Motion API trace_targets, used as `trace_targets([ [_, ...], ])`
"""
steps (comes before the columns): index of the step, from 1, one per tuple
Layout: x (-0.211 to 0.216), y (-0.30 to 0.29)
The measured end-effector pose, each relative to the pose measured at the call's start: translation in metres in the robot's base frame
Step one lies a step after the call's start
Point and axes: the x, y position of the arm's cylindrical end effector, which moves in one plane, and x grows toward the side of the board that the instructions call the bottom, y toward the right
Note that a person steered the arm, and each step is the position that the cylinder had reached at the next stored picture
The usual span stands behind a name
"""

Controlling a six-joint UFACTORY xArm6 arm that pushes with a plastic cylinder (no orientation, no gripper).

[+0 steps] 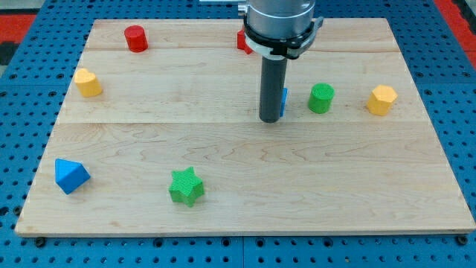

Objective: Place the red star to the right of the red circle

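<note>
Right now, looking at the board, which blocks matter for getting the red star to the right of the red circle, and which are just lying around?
For the job: red circle; red block, mostly hidden behind the arm, probably the star; my tip.

Lying about: yellow block at the view's left, yellow block at the view's right, green cylinder, green star, blue block, blue sliver behind my tip.

Lab test bench: pale wooden board [245,186] lying on blue perforated metal table [18,97]. Robot arm's grey housing [279,18] stands above the board's top edge. Small coloured plastic blocks scattered across the board.
</note>
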Motion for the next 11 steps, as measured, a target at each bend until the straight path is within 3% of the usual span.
trace_targets([
  [2,-0.002,0.019],
  [3,-0.001,-0.071],
  [4,-0.067,-0.094],
  [5,-0.128,-0.023],
  [6,-0.156,0.031],
  [8,-0.233,-0.075],
  [9,-0.221,-0.138],
  [10,-0.174,-0.146],
  [11,-0.201,-0.154],
])
